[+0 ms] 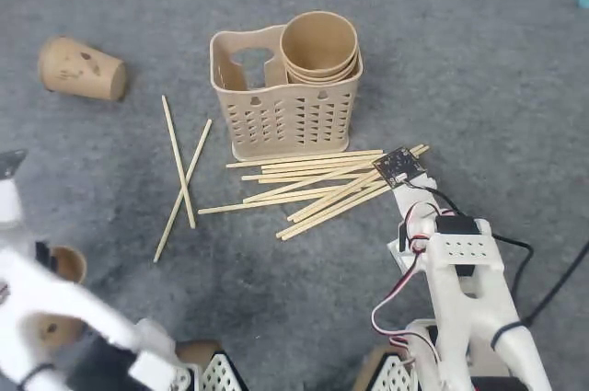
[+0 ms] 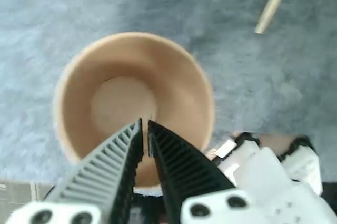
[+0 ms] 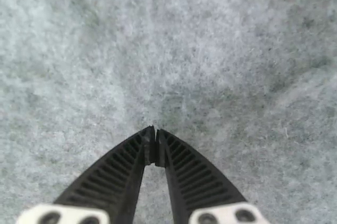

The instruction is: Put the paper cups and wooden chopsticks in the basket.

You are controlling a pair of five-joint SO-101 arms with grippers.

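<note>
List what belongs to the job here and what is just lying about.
Job things:
basket
stacked paper cups in it
tipped cup
upright cup at the left end effector
chopstick pile
two crossed chopsticks

Just lying about:
grey carpet
black cable by the right arm

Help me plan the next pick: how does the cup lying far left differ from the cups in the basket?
The lone cup lies on its side on the carpet; the stacked cups stand upright, mouths up. The lone cup is single, outside the basket; the stacked cups nest inside it. Both are brown paper.
</note>
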